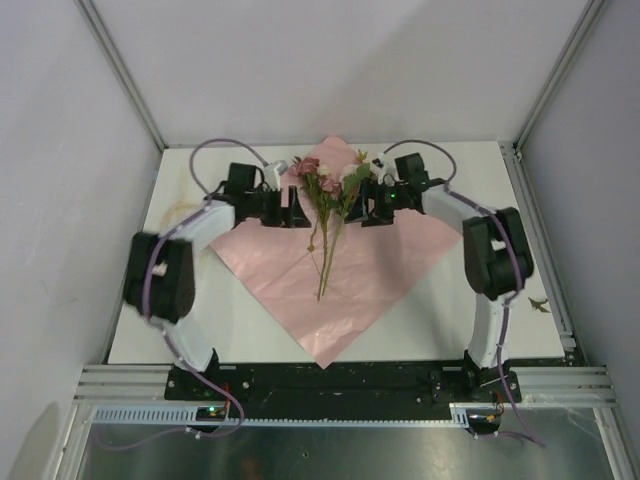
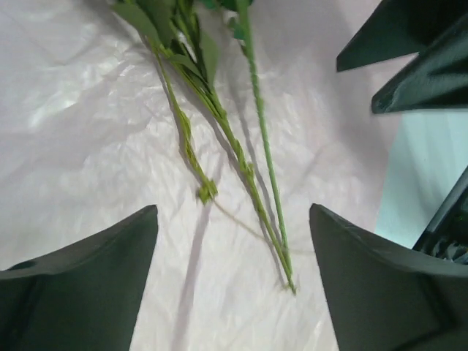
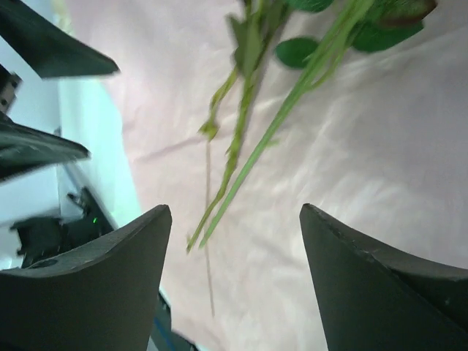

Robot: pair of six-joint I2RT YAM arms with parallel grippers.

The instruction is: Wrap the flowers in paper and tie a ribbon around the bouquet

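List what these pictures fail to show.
Pink and dark red artificial rose bunch: heads cut off by the top edge in both wrist views; only stems and leaves show.
Large thin pink paper sheet: underside hidden against the table, every view.
Left pincer and right pincer: fingertips too small and dark in the top view.

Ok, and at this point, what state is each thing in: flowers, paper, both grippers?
flowers: lying loose on the paper, unwrapped, heads at the far end, stems toward the arm bases.
paper: spread flat, pink face up, not folded.
left gripper: open, holding nothing, on the left of the flowers.
right gripper: open, holding nothing, on the right of the flowers.
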